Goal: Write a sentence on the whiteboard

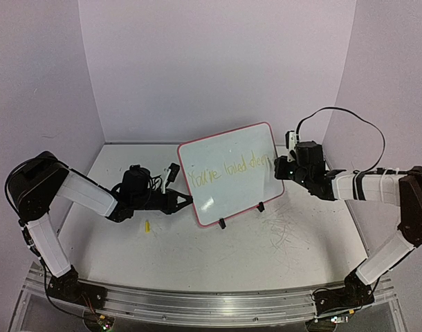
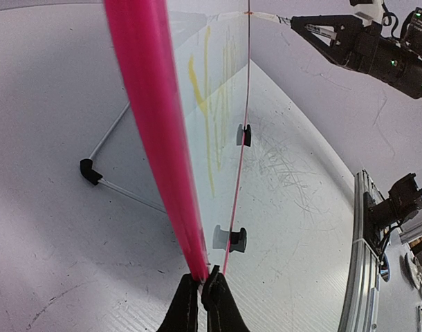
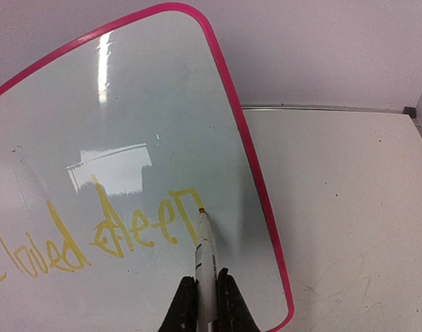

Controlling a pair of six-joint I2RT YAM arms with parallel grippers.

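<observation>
Whiteboard (image 1: 232,142): glossy white, pink-red rim, propped on silver wire stand (image 1: 222,223), middle of table (image 1: 218,266). Sentence (image 1: 228,171): pale-yellow handwriting across middle. Left gripper (image 2: 200,282) pinches board's left rim. Right gripper (image 3: 205,287) clamps marker (image 3: 203,242), tip on board at last letter.

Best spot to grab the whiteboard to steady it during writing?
Probably its left edge, low on the pink rim, coming in edge-on from the left. The whiteboard is thin and leans on a wire stand, so fingers can straddle the rim there, clear of the yellow writing. The left gripper is shut on that spot.
</observation>
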